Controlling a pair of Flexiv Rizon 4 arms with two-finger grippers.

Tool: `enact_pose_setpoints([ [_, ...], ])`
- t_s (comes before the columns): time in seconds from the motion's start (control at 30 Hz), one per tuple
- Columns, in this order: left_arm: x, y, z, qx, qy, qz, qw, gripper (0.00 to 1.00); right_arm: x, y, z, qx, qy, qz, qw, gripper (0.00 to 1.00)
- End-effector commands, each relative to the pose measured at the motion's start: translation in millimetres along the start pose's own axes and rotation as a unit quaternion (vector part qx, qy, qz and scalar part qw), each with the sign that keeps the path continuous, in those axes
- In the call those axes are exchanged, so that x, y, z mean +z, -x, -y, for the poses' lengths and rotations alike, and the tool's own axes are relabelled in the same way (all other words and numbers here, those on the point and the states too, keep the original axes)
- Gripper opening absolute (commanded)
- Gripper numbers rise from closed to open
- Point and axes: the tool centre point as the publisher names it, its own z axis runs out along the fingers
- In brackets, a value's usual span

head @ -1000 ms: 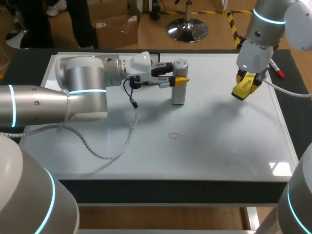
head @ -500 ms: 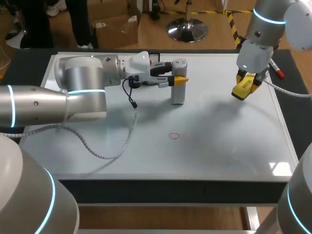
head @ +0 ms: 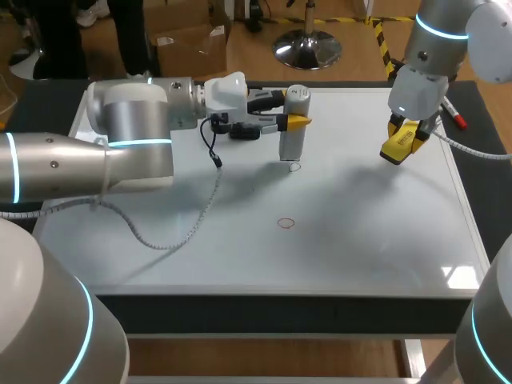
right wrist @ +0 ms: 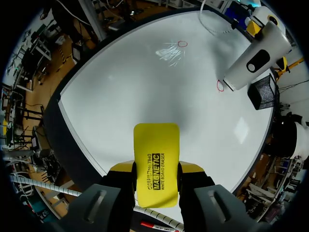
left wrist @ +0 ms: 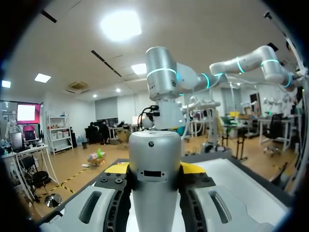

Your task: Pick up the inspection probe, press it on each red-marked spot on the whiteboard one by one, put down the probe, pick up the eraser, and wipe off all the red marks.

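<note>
The silver inspection probe [head: 293, 124] hangs upright just above the whiteboard [head: 368, 240], and my left gripper [head: 298, 122] is shut on it from both sides. In the left wrist view the probe [left wrist: 154, 179] fills the gap between the yellow fingertips [left wrist: 117, 167]. A small red circle [head: 294, 166] lies right below the probe's foot, and a second red circle [head: 286, 223] sits nearer the front. My right gripper [head: 402, 144] hovers over the board's right part, shut on the yellow eraser [right wrist: 155, 164]. From the right wrist both red circles [right wrist: 220, 85] [right wrist: 182, 43] and the probe [right wrist: 253, 60] show.
A red marker pen [head: 454, 116] lies at the board's far right edge, behind my right arm. A grey cable [head: 172, 232] from my left arm trails across the board's left half.
My left gripper has lifted the probe up and slightly back, uncovering the red circle beneath it. The right arm with the eraser has kept still.
</note>
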Motion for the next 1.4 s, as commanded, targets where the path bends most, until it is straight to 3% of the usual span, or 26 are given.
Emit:
enact_pose_setpoints([
  [0.03, -1.7, -0.8, 15.4, -0.001, 0.009, 0.006, 1.000, 0.00, -0.7, 0.3, 1.0, -0.001, -0.001, -0.002, 1.000, 0.00],
  [0.7, -1.7, 8.9, 63.3, 0.003, 0.004, 0.029, 1.000, 0.00, -0.7, 0.3, 1.0, -0.001, -0.001, -0.002, 1.000, 0.00],
  [1.4, -0.7, 15.1, 63.0, -0.001, 0.008, 0.015, 1.000, 0.00, -0.7, 0.3, 1.0, -0.001, -0.001, -0.002, 1.000, 0.00],
])
